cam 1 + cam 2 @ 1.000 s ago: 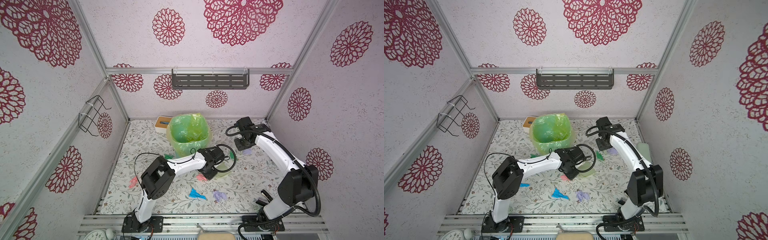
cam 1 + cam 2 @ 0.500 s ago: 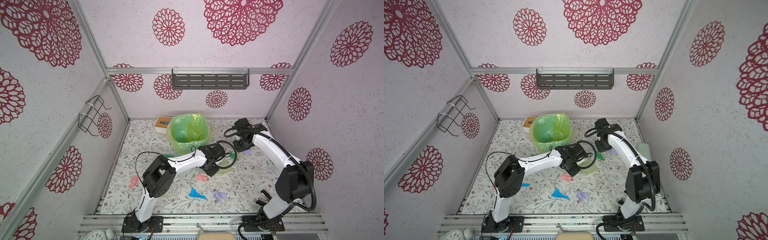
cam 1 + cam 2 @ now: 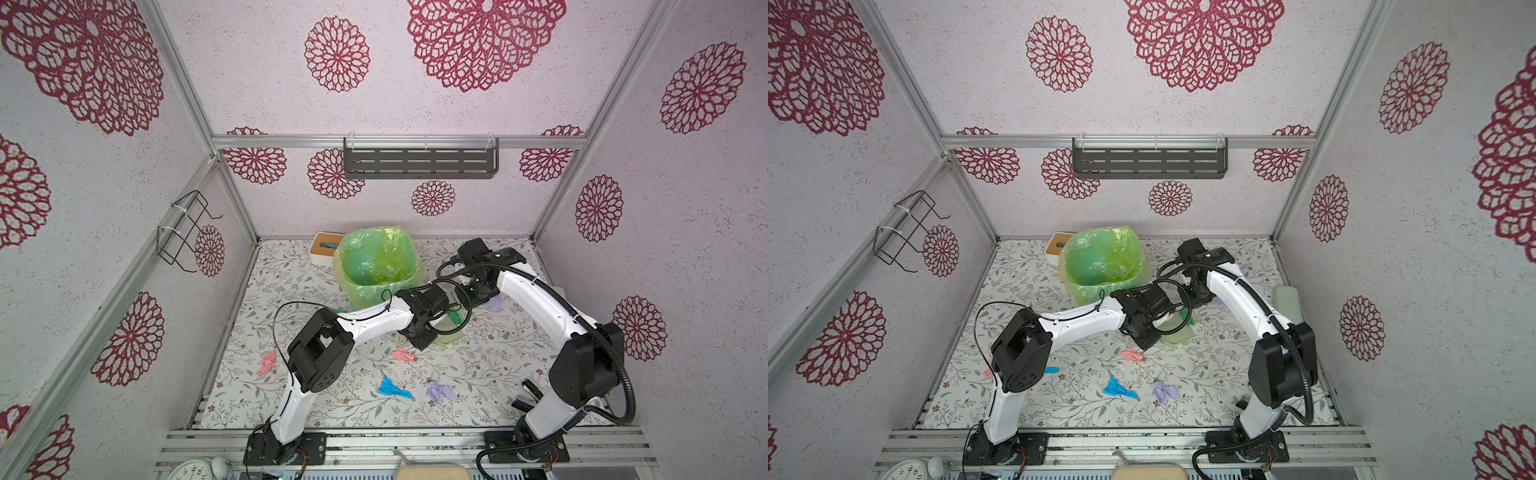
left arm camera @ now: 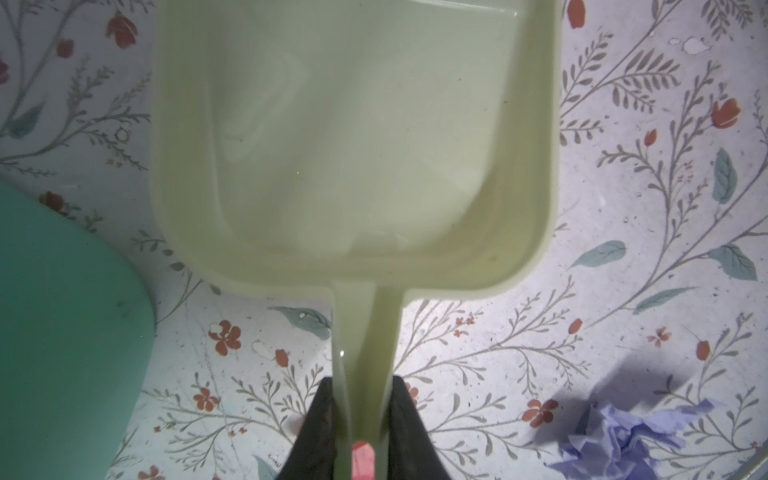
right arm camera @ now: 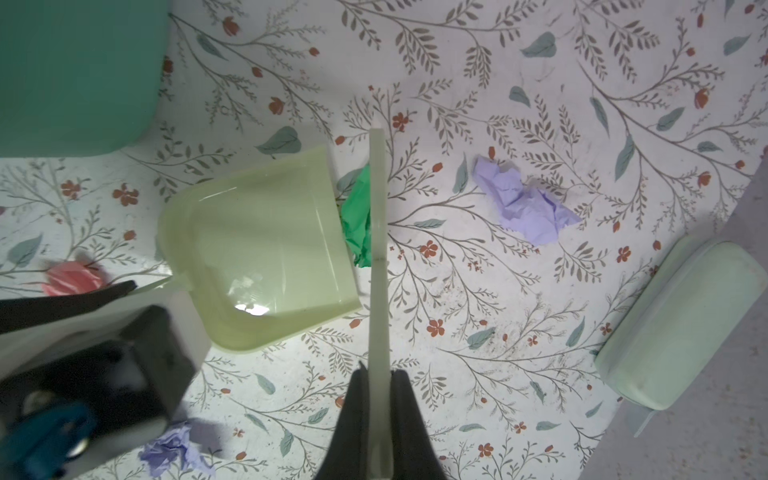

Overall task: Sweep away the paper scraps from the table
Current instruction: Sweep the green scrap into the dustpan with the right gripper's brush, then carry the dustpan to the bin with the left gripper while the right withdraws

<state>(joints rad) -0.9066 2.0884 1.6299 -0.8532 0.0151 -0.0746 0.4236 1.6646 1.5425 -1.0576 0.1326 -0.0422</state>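
Observation:
My left gripper [image 4: 361, 382] is shut on the handle of a pale green dustpan [image 4: 353, 145], which lies flat on the table [image 3: 316, 399] in both top views [image 3: 446, 332]. The dustpan holds nothing. My right gripper [image 5: 376, 374] is shut on a thin pale scraper [image 5: 377, 249]. A green scrap [image 5: 357, 220] lies between the scraper and the dustpan's mouth [image 5: 257, 249]. Other paper scraps lie loose: lilac [image 5: 519, 199] beyond the scraper, pink [image 3: 403, 355], blue [image 3: 392, 388], lilac [image 3: 439, 390] and pink [image 3: 267, 363] nearer the front.
A teal bin with a yellow-green liner [image 3: 376, 262] stands at the back, just behind the left arm. A small white box [image 3: 326, 247] sits behind it. A pale green oblong case [image 5: 681, 320] lies by the right wall. The two grippers are close together.
The left arm has shifted the dustpan slightly toward the back, leaving the pink scrap apart from it. The right gripper has edged left, bringing the scraper and green scrap up to the dustpan's mouth.

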